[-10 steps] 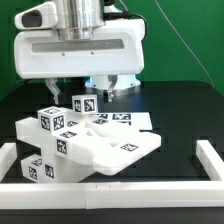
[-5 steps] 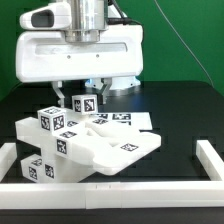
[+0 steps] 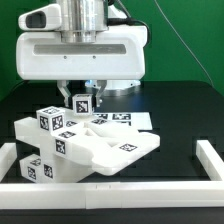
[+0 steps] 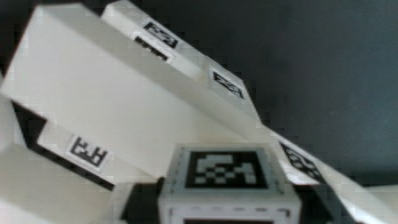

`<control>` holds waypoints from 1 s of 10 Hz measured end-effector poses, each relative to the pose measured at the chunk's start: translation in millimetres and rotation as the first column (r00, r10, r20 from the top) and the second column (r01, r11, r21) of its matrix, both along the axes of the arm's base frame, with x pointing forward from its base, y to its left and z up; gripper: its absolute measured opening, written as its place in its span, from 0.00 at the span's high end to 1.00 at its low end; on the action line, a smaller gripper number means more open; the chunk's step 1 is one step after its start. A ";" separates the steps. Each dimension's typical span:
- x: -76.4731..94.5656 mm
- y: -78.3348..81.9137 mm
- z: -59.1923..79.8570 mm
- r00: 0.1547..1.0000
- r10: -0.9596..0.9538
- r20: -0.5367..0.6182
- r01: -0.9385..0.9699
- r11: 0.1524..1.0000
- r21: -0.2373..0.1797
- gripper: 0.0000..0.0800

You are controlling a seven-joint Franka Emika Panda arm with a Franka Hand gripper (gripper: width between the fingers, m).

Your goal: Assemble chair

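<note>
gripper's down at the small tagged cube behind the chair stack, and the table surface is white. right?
One thing is wrong: the table is black, not white, as the exterior view shows. The chair parts and the border rails are white. The rest holds: the gripper is down at the small tagged cube behind the stack.

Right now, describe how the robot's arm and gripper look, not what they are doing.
A silver-grey ribbed metal cylinder tops a wide white blocky gripper housing with rounded corners and a dark grey slot across its upper middle. Short grey fingers hang below. A small white-and-dark unit sits beside the cylinder.
</note>
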State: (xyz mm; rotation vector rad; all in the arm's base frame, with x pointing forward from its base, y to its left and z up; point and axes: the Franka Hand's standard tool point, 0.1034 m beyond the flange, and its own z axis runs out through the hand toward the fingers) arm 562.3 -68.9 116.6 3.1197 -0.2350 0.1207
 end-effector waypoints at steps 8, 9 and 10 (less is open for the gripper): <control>0.5 1.7 -0.6 0.764 -0.645 -0.016 0.644 0.761 0.078 0.58; 0.4 1.6 -0.7 0.774 -0.633 -0.015 0.632 0.771 0.076 0.58; 0.4 1.5 -0.7 0.798 -0.602 -0.012 0.601 0.795 0.074 0.34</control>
